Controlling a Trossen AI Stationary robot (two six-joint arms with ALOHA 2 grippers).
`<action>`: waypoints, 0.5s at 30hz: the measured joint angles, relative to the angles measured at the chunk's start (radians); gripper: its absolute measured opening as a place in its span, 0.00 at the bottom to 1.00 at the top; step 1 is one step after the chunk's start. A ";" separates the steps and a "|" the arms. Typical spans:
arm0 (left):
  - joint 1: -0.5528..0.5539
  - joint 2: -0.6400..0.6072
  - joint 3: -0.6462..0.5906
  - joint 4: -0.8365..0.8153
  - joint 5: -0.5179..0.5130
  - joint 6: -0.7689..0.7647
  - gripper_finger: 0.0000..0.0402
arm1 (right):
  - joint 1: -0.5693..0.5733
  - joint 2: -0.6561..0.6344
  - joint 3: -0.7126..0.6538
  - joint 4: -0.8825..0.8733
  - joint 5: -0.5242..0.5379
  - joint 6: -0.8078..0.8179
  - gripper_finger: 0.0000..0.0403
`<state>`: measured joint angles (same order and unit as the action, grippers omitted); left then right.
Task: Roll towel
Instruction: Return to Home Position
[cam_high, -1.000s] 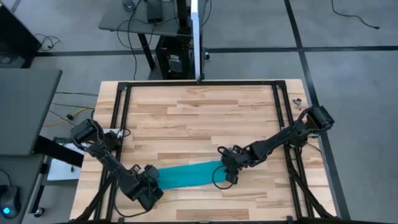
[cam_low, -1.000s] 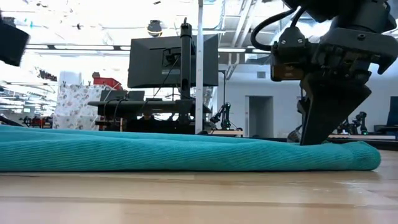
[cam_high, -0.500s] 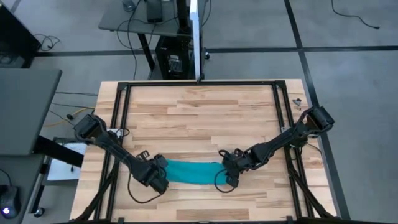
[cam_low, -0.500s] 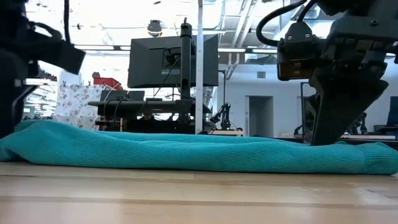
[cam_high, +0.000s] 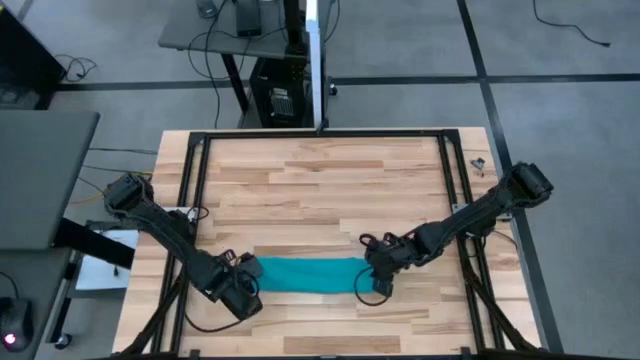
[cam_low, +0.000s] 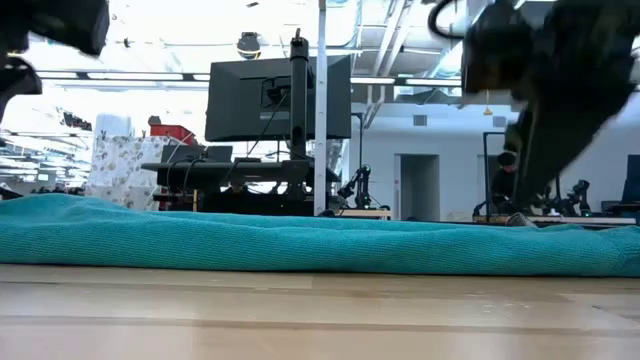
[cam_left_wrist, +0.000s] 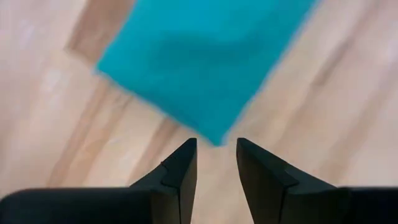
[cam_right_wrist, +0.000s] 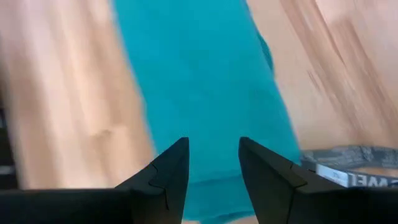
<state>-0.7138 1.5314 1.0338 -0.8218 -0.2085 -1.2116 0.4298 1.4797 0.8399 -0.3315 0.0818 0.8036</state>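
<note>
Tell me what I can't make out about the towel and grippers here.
Low view: the towel runs off both picture edges; the right gripper is blurred.
High view: the towel's layers are too small to count.
Left wrist view: the frame cuts off most of the towel.

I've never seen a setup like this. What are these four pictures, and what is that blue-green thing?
It is a robot: two dark arms at a wooden table. One picture looks straight down, one looks level across the tabletop, two come from cameras on the wrists. The blue-green thing is a towel, lying as a long narrow strip. The left gripper is at one end, the right gripper at the other. Both have their fingers open, holding nothing.
</note>
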 joint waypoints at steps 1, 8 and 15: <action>0.010 -0.021 0.008 0.016 0.000 0.026 0.24 | -0.003 -0.033 0.000 0.016 0.000 -0.003 0.33; 0.091 -0.267 0.084 0.093 -0.093 0.364 0.03 | -0.127 -0.311 0.002 0.198 0.007 -0.193 0.18; 0.121 -0.482 0.057 -0.004 -0.361 0.590 0.04 | -0.334 -0.541 0.002 0.205 -0.093 -0.370 0.07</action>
<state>-0.5930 1.0497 1.0912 -0.8257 -0.5694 -0.6215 0.0959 0.9390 0.8417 -0.1264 -0.0108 0.4334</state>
